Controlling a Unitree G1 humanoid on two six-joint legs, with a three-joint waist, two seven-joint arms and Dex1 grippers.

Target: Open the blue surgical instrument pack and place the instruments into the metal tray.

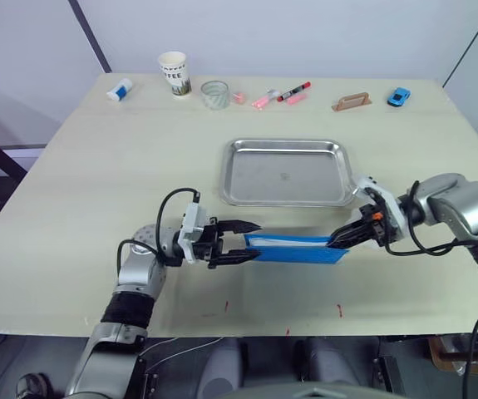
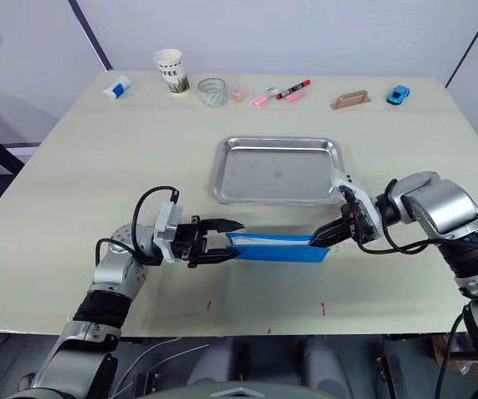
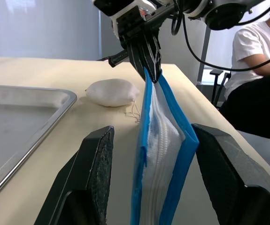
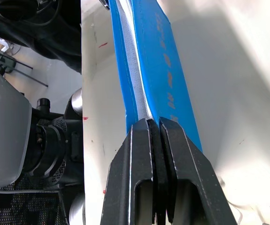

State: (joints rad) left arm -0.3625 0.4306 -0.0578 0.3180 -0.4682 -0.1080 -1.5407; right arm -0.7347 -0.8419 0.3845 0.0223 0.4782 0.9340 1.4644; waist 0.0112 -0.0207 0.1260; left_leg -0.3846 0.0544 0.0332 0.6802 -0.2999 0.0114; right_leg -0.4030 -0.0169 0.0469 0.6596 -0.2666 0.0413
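- Pale wooden table [image 1: 97, 208] against a plain grey wall, with small items lined along its far edge.
- Lying empty at mid-table: metal tray [image 1: 285, 172], shiny, low-rimmed.
- Held just in front of the tray's near rim, stretched between both arms: blue surgical instrument pack [image 1: 295, 248], standing on edge, its whitish insert showing along the top.
- Clamped tight on the pack's right end: right gripper [image 1: 338, 239], black fingers pressed together on the blue edge, seen close in the right wrist view [image 4: 155, 136].
- Spread wide at the pack's left end: left gripper [image 1: 240, 242], one finger on each side of the pack, fingers [image 3: 95, 168] apart from the blue layers in the left wrist view.
- Parted slightly at that left end: blue outer sheets, with white ribbed lining [image 3: 160, 154] between them.
- Hidden inside the pack, if present: instruments, not to be made out.
- Along the far edge, from the robot's left: white-and-blue tube [image 1: 120, 89], paper coffee cup [image 1: 173, 73], clear glass [image 1: 214, 94], pink and red markers [image 1: 282, 96], brown handle-shaped block [image 1: 351, 101], small blue toy car [image 1: 399, 96].
- Beyond the tray in the left wrist view: white lump of wadding [image 3: 111, 92]; seated person in a white shirt [image 3: 254, 40] past the table edge.
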